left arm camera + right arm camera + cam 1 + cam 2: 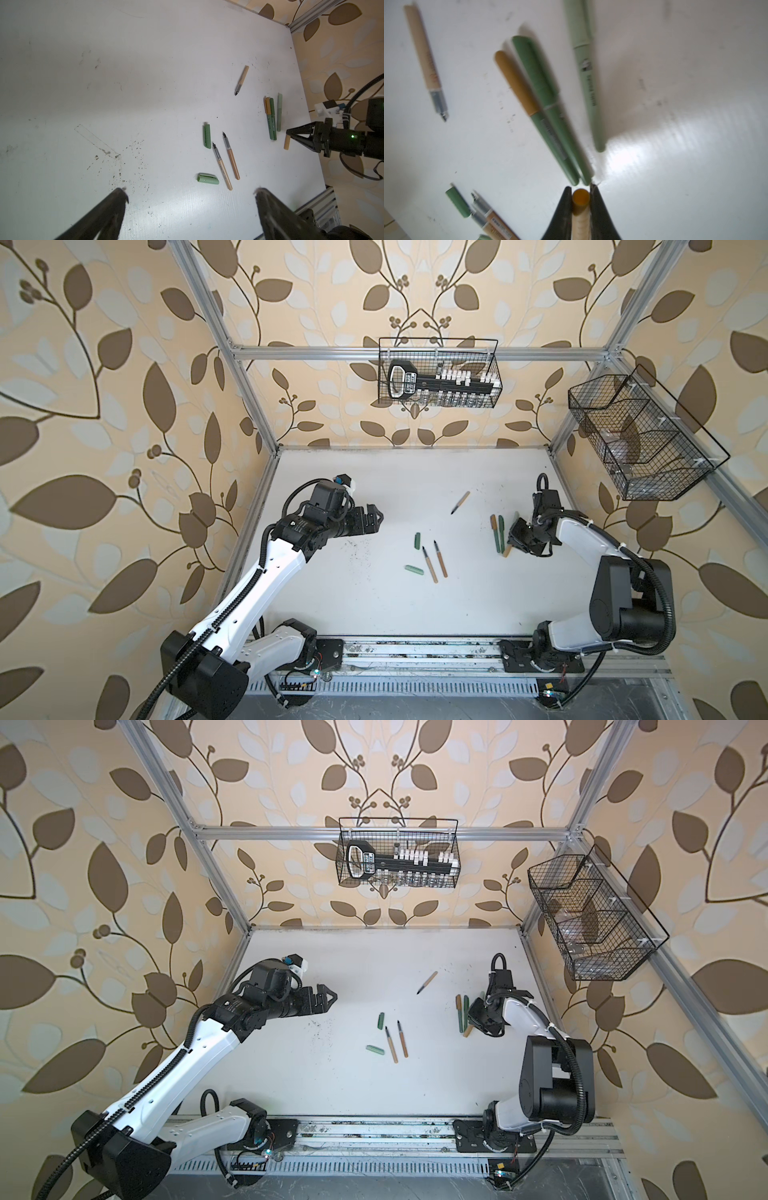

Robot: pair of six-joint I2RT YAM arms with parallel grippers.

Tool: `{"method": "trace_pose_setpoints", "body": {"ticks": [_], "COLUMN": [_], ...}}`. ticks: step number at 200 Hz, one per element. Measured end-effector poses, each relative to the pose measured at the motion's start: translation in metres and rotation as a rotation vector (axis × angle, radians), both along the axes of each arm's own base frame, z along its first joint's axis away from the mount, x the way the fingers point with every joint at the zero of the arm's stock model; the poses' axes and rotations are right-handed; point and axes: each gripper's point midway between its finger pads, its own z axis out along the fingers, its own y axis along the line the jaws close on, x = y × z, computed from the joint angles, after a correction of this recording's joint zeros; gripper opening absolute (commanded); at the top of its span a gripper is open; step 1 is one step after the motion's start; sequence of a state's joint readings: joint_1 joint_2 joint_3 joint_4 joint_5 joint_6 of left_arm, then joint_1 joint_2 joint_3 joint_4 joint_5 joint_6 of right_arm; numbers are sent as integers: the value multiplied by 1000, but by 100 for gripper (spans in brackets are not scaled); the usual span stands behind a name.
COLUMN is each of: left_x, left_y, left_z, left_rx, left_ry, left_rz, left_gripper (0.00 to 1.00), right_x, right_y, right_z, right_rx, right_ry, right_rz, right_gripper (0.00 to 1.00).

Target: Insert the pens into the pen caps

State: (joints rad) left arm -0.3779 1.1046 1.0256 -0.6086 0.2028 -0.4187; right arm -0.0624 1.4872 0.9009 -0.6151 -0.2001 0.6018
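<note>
My right gripper (580, 190) is clamped on a short tan hollow pen cap (580, 209) near the right edge of the white tabletop (374, 605). It sits just beside three capped pens (272, 120): one dark green, one pale mint, one green with a tan cap. My left gripper (191, 192) hangs with jaws wide apart over the bare left half. Mid-table lie three uncapped tan pens (430, 565), two side by side and one farther back, and two loose green caps (417, 540). The board along the front edge is open.
</note>
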Motion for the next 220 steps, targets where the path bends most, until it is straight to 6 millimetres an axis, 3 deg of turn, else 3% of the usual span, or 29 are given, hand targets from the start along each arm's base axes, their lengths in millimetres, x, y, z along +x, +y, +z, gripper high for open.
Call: {"method": "trace_pose_setpoints", "body": {"ticks": [26, 71, 91, 157, 199, 220], "left_x": [5, 14, 15, 17, 19, 22], "left_y": [-3, -5, -5, 0, 3, 2], "left_z": [0, 16, 18, 17, 16, 16], "left_rx": [5, 11, 16, 36, 49, 53], "left_ry": [8, -33, -39, -46, -50, -50], "left_rz": [-10, -20, -18, 4, 17, 15], "left_gripper": [99, 99, 99, 99, 99, 99], "right_x": [23, 58, 66, 123, 136, 136], "right_y": [56, 162, 194, 239, 247, 247], "right_z": [9, 13, 17, 10, 1, 1], "right_rx": [35, 52, 71, 112, 122, 127], "right_ry": [-25, -56, -72, -79, -50, -42], "right_rz": [167, 452, 523, 563, 555, 546], "right_gripper": [17, 17, 17, 23, 24, 33]}}
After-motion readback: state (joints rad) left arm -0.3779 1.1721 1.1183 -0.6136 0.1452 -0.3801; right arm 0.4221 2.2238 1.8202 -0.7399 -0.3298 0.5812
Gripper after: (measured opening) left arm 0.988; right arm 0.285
